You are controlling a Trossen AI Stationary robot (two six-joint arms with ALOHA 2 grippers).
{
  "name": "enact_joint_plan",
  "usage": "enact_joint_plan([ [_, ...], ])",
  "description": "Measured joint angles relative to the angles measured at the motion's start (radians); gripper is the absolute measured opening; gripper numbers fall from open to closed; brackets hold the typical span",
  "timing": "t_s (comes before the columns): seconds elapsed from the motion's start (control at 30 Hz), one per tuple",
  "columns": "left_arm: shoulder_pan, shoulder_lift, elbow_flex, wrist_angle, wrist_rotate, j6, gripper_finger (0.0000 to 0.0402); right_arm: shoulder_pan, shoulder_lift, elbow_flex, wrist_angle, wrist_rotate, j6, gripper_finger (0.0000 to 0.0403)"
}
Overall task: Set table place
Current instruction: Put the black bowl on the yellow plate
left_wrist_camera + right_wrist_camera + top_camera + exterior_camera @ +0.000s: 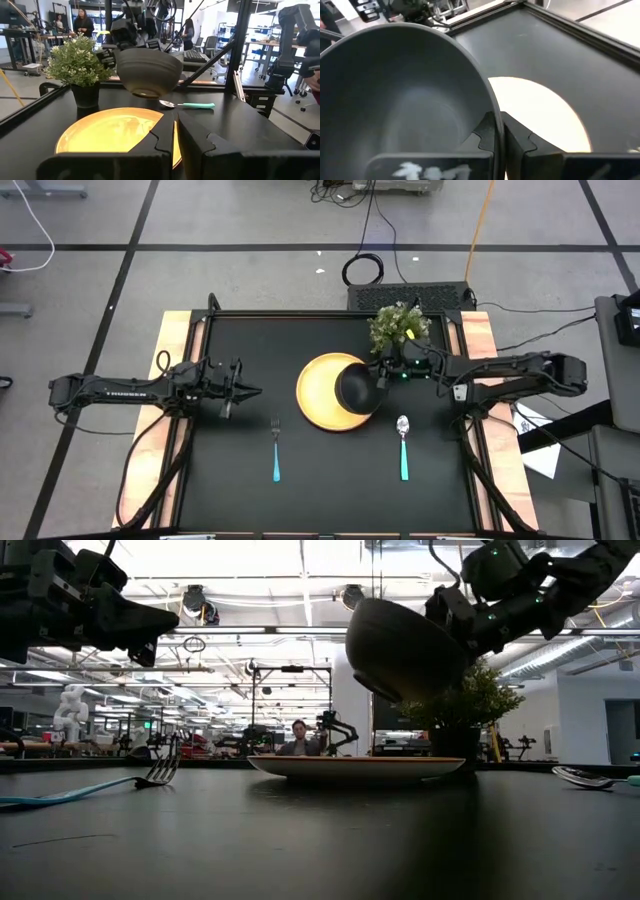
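Note:
The black bowl [357,387] hangs in the air over the right part of the yellow plate [320,395], which lies flat on the black table [230,500]. My right gripper [381,376] is shut on the bowl from the table's right. The low view shows the bowl [400,650] well above the plate [355,767]. The teal-handled fork [276,448] lies left of the plate and the spoon [403,445] right of it. My left gripper [256,391] is shut on nothing, hovering left of the plate. My right gripper pinches the bowl's rim [492,117] on the side toward the table's right. One finger [479,132] is inside the bowl and the other [520,142] outside its wall. The fingers come almost level from the right. The bowl is lifted clear of the plate, slightly tilted.
A bushy potted plant [400,327] stands at the far edge, just behind my right gripper. Wooden strips [170,360] run along the table's left and right sides. People [82,22] stand in the room beyond the table.

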Motion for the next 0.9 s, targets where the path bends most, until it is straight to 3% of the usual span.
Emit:
enact_joint_plan([
  [0.23, 0.000, 0.000, 0.000, 0.000, -0.013, 0.000, 0.0026, 0.018, 0.070, 0.107, -0.052, -0.016, -0.027, 0.0004],
  [0.7, 0.000, 0.000, 0.000, -0.008, -0.012, -0.004, 0.0026, 0.008, 0.234, 0.506, -0.624, -0.012, -0.160, 0.0004],
  [0.9, 0.000, 0.000, 0.000, -0.009, -0.013, -0.004, 0.0026, 0.008, 0.328, 0.637, -0.738, -0.011, -0.197, 0.0004],
])
